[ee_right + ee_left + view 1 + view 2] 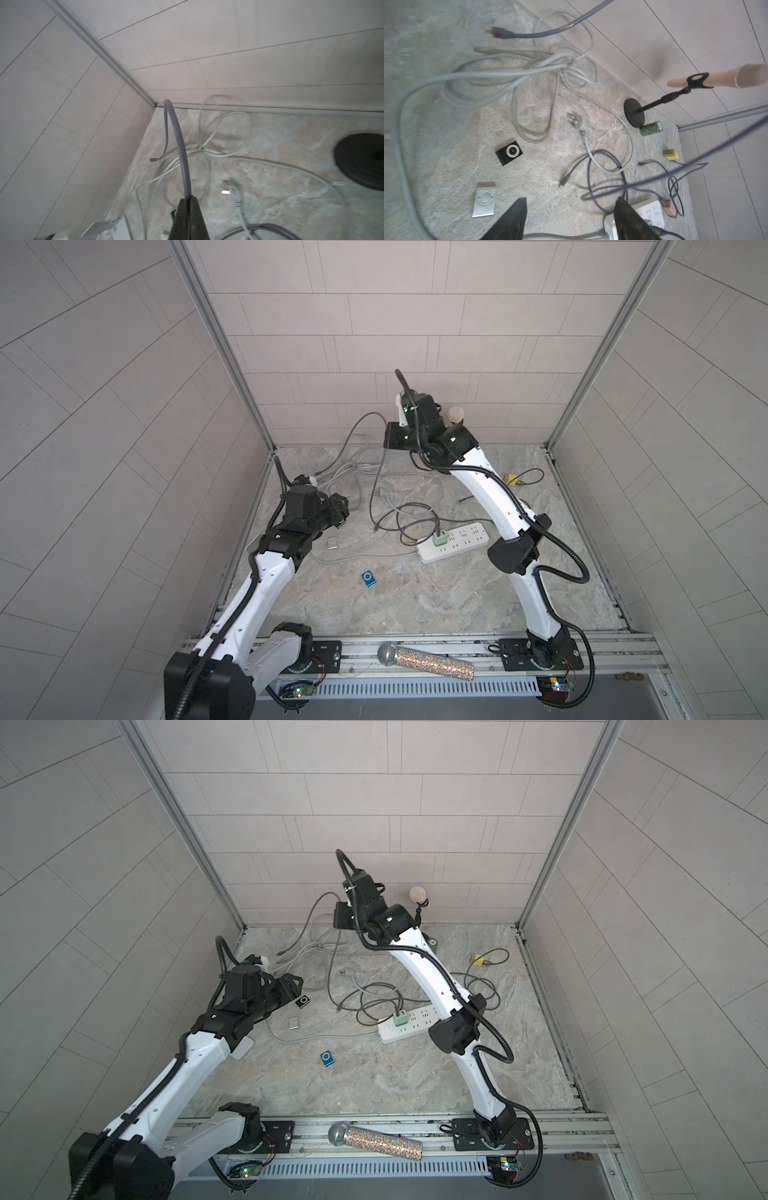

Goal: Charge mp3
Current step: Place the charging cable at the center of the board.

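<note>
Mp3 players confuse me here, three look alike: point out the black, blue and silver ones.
black mp3 player (511, 151), left wrist view, on its control wheel.
blue mp3 player (369, 579), a top view, middle of its face.
silver mp3 player (485, 197), left wrist view, on its control wheel.

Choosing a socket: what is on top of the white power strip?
A green adapter is plugged into the power strip near one end, a dark cable leaving its top. Other visible sockets look free. In a top view the right arm covers the strip's far end.
</note>
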Motion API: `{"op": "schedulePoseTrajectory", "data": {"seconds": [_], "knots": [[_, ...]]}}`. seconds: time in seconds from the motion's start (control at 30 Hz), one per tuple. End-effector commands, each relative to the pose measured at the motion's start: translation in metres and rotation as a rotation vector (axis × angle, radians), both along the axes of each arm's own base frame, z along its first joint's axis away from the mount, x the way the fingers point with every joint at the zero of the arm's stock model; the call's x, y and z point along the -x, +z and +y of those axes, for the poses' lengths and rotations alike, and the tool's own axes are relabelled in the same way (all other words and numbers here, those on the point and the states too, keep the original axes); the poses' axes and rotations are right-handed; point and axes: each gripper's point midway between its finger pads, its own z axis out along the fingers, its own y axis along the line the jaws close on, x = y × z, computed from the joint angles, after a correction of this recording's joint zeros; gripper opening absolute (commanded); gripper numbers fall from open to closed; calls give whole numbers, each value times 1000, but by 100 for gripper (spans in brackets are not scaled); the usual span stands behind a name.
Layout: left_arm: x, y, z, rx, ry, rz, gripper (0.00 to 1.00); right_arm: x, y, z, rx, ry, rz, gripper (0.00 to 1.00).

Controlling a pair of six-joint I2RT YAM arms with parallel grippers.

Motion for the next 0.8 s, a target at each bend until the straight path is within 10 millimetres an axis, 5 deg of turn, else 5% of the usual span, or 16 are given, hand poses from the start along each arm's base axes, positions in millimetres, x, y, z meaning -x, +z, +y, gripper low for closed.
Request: {"op": "schedulePoseTrajectory", "data": {"seconds": [0.0,0.23,0.43,0.63,0.77], "knots": [[-6,-4,-30,-37,-132,-7,71,-3,49,-86,107,-144,-103,0],[-18,-51,-81,-163,-313,112,66,-5,68,-246,290,-382,-102,0],[-23,-107,-93,-283,-392,332,57,12,32,-334,484,-521,42,0],[-22,-149,-88,-448,-447,467,53,24,-21,-360,542,-560,133,1],[-33,-157,-81,-530,-439,489,52,33,-44,-368,502,-571,173,7]]}}
